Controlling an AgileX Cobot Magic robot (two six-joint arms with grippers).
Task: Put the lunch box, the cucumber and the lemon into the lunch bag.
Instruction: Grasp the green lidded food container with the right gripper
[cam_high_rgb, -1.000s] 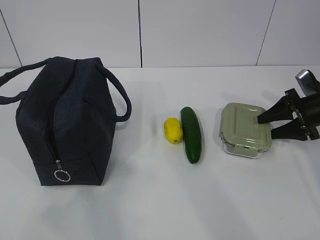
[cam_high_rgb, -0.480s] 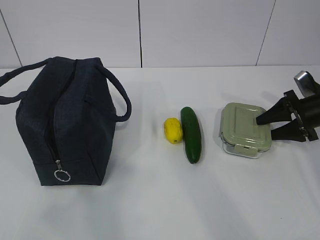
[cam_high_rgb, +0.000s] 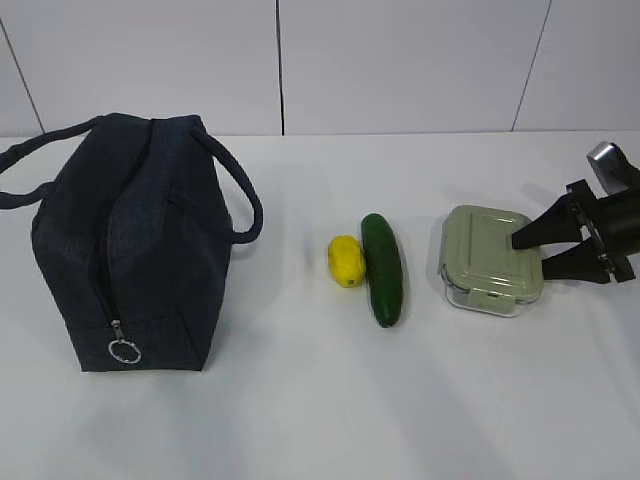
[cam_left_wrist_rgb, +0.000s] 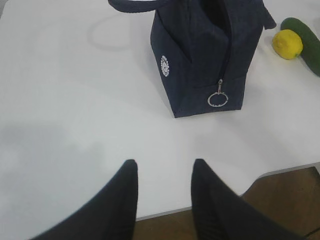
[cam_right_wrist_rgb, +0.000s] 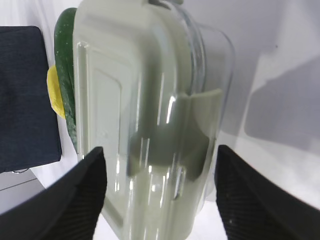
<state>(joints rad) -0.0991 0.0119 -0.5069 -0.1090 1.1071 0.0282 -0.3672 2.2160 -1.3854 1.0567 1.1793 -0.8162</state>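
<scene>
Right wrist view, claw (cam_right_wrist_rgb: 160, 175) straddling lunch box (cam_right_wrist_rgb: 145, 115), unclosed

- The right gripper (cam_high_rgb: 528, 251) is black, with two fingers that narrow to wedge-like tips.
- Behind these fingers is a black block-shaped mount, and above it a rounded silver-grey metal part.
- The left gripper (cam_left_wrist_rgb: 162, 172) has two matt black fingers with rounded tips.
- In the right wrist view the fingers (cam_right_wrist_rgb: 90, 190) look smooth and blurred.
</scene>
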